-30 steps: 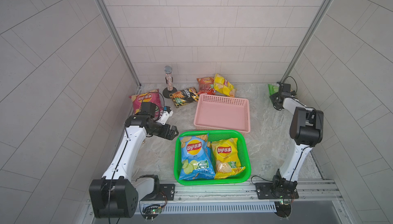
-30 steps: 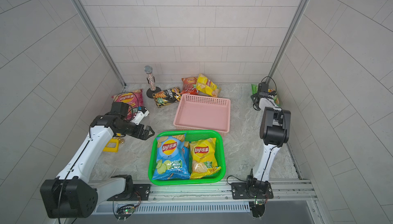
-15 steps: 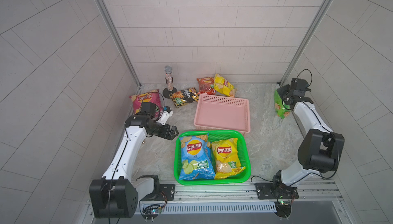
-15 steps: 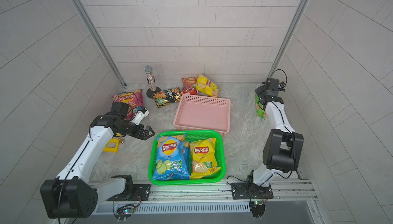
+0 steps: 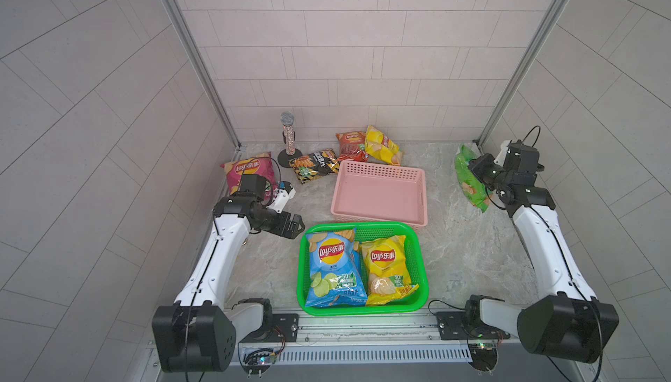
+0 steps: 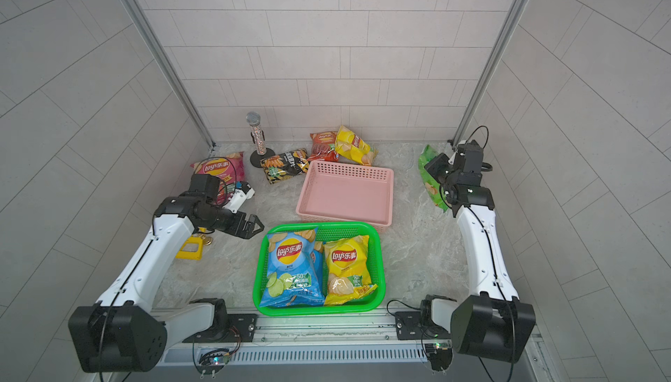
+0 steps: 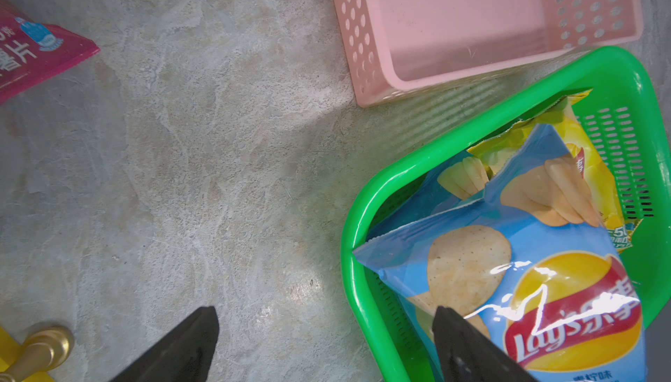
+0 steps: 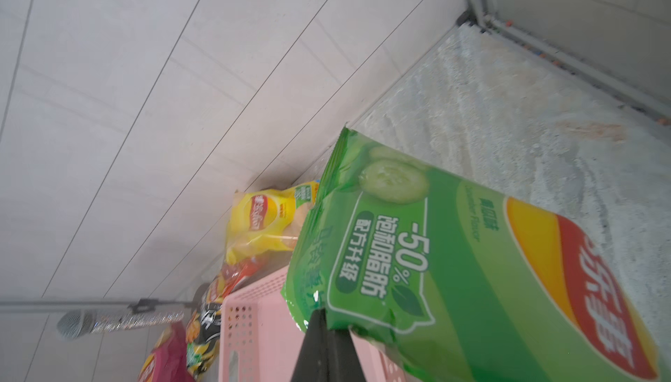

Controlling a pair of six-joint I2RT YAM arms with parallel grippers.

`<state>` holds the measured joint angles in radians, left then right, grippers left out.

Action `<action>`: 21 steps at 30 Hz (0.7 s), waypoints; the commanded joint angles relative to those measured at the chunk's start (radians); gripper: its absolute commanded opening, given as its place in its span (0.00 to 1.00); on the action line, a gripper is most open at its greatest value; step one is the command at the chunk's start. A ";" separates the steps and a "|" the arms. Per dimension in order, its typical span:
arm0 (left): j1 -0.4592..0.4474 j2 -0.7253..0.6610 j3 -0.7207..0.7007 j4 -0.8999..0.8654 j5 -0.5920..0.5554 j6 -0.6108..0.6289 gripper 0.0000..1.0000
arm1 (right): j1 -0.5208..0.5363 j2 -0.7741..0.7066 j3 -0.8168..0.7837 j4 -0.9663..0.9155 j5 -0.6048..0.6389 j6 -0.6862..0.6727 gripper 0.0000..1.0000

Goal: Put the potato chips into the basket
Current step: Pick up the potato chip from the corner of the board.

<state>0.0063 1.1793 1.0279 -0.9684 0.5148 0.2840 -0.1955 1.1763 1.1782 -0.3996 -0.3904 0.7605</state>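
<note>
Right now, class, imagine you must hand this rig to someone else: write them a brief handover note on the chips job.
Grippers: the left gripper is open and empty beside the green basket; the right gripper is shut on the green bag at the right side of the table.
Done: the blue bag and yellow bag lie in the green basket.
Left: bring the green bag over, then the magenta bag, black bag, red bag and back yellow bag, all on the table.
The pink basket holds nothing.
</note>
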 commanded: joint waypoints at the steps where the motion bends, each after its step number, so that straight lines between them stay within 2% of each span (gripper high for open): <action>1: 0.002 -0.002 0.001 -0.001 0.003 -0.005 1.00 | 0.059 -0.049 0.054 -0.147 -0.172 -0.138 0.00; 10: 0.002 0.000 0.001 -0.001 0.005 -0.005 1.00 | 0.303 -0.114 0.114 -0.435 -0.412 -0.319 0.00; 19: 0.002 -0.001 0.002 -0.001 0.006 -0.003 1.00 | 0.386 -0.163 0.058 -0.383 -0.657 -0.409 0.00; 21: 0.002 0.000 0.002 -0.001 0.006 -0.004 1.00 | 0.417 -0.159 0.046 -0.366 -0.671 -0.416 0.00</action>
<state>0.0063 1.1793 1.0279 -0.9684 0.5152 0.2840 0.1913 1.0279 1.2381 -0.8082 -0.9680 0.3946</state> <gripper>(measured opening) 0.999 0.063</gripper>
